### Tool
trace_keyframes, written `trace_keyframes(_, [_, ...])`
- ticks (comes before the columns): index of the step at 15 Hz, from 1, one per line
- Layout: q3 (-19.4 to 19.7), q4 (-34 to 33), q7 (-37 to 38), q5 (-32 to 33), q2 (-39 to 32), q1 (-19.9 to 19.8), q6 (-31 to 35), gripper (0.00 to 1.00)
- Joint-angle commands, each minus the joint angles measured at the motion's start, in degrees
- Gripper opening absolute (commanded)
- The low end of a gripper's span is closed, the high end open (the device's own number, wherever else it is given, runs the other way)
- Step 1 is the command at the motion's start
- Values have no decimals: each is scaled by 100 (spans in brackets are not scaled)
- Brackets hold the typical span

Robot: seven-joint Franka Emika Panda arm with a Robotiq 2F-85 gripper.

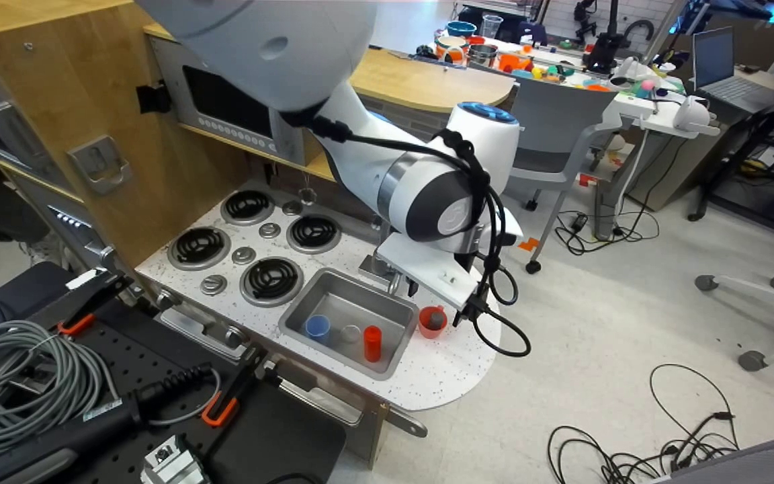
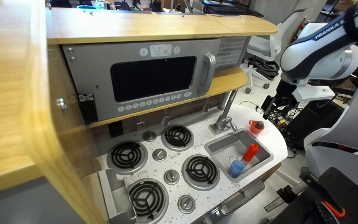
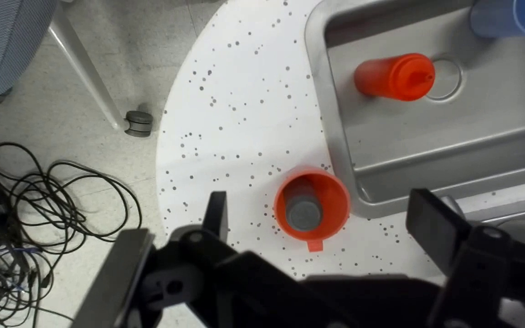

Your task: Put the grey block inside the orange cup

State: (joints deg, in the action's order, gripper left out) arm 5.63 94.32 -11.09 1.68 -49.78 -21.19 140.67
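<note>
The orange cup (image 3: pixel 333 200) stands upright on the white speckled countertop beside the sink corner, its small tab toward the bottom of the wrist view. It shows in both exterior views too (image 1: pixel 426 332) (image 2: pixel 253 129). The grey block (image 3: pixel 304 215), a dark grey cylinder, is inside the cup, tilted against one side. Its top rises above the rim in an exterior view (image 2: pixel 259 125). My gripper (image 3: pixel 324 216) is open and empty above the cup, its fingers spread wide to either side in the wrist view. It also shows in both exterior views (image 1: pixel 435 304) (image 2: pixel 277 107), apart from the cup.
The grey sink basin (image 3: pixel 335 127) lies beside the cup and holds a red bottle (image 3: pixel 392 77) and a blue cup (image 2: pixel 236 169). A faucet (image 2: pixel 222 123) rises at the sink's back edge. Several stove burners (image 2: pixel 200 169) lie beyond. The counter has a rounded edge.
</note>
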Motion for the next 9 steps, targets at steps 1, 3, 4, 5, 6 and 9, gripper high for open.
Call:
trace_keyframes(1, [5, 1363, -732, 179, 1301, -9, 338, 100])
trace_keyframes(3, [185, 1853, -1151, 571, 1891, 96, 149, 100])
trace_keyframes(4, [78, 1013, -830, 257, 1112, 38, 99, 100])
trace_keyframes(5, [120, 1262, -953, 375, 1385, 52, 92, 100])
trace_keyframes(6, [147, 1463, -1025, 438, 1593, 59, 91, 100])
trace_keyframes(9, [162, 1706, -1103, 474, 1788, 69, 93, 100])
